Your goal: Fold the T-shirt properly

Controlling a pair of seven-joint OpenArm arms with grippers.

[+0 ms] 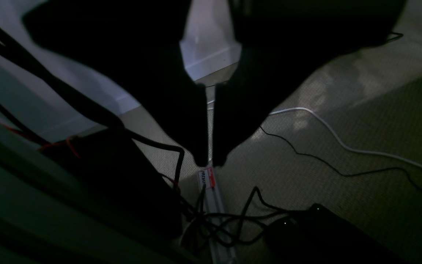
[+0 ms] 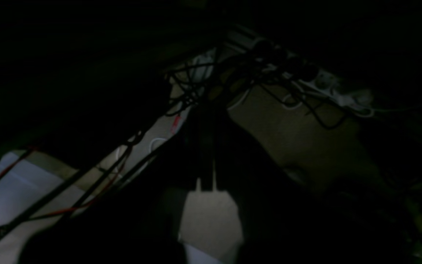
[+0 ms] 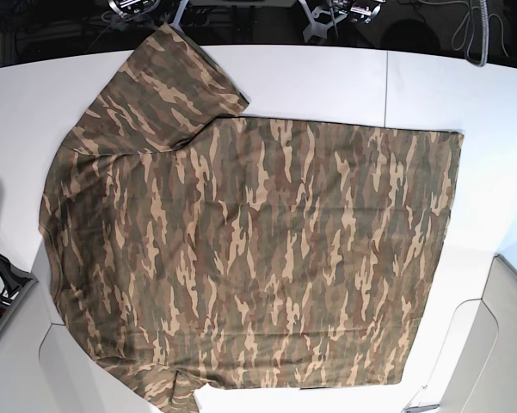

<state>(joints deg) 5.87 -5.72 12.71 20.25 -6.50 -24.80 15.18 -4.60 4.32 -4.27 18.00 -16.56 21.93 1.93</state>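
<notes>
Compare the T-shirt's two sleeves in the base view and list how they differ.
1. The upper sleeve shows whole; the lower sleeve is cut off by the picture's bottom edge.
2. The upper sleeve points to the top of the view, with bare white table beside it; the lower sleeve points to the bottom, at the table's edge.

Shared: both carry the T-shirt's camouflage print and lie spread out, not folded in.

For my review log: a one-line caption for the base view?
Camouflage T-shirt spread flat and unfolded on the white table, a gripper just in view at the top edge.
</notes>
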